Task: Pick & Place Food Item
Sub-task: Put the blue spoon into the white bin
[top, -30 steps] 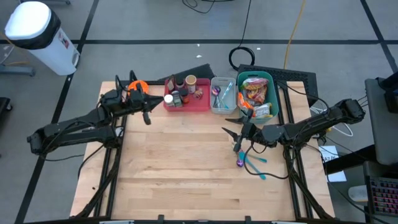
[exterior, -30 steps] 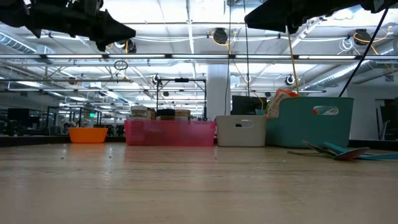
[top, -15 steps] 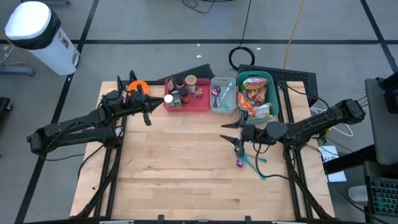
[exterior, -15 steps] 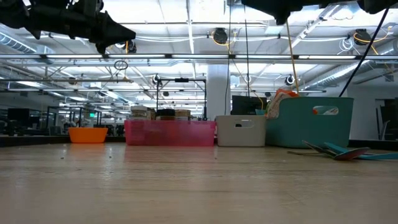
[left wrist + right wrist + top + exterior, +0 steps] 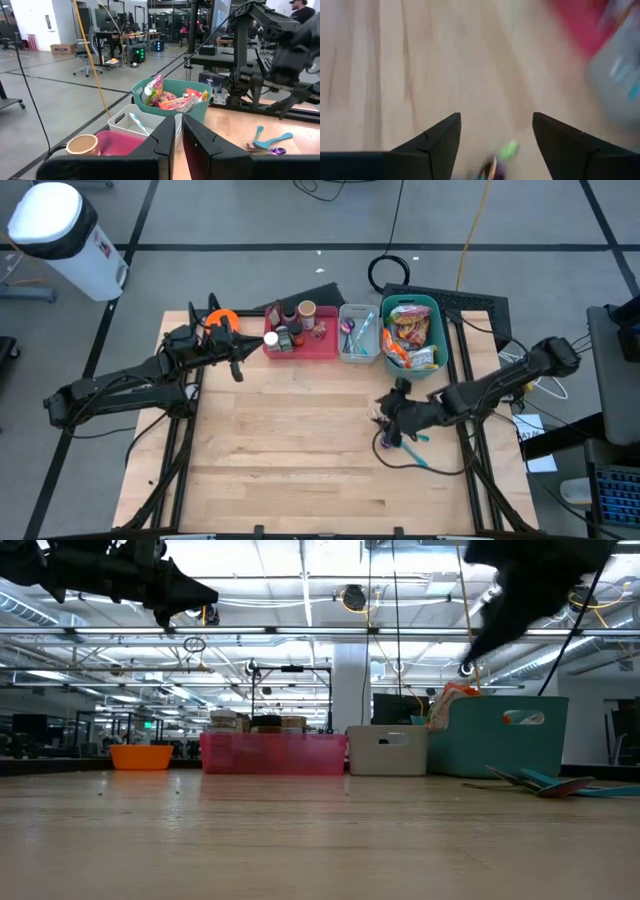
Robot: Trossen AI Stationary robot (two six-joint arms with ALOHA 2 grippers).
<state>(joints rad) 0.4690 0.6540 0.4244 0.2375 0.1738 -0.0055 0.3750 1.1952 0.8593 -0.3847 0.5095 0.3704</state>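
Observation:
Food packets fill the teal bin at the table's far right. My right gripper is open and hangs tilted down over the teal and purple spoons that lie on the wood in front of that bin; nothing is between its fingers. In the high view it is a dark blur just above them. My left gripper is shut and empty, held level in the air near the pink tray at the far left.
Along the far edge stand an orange bowl, the pink tray with bottles and a cup, and a grey bin with utensils. Bare wood spreads across the middle and near side.
My right gripper has moved toward the table's near edge and sunk a little, tipping from nearly level to slanting down over the spoons. In the low view it has swung rightward and lower. The spoons and bins lie as before.

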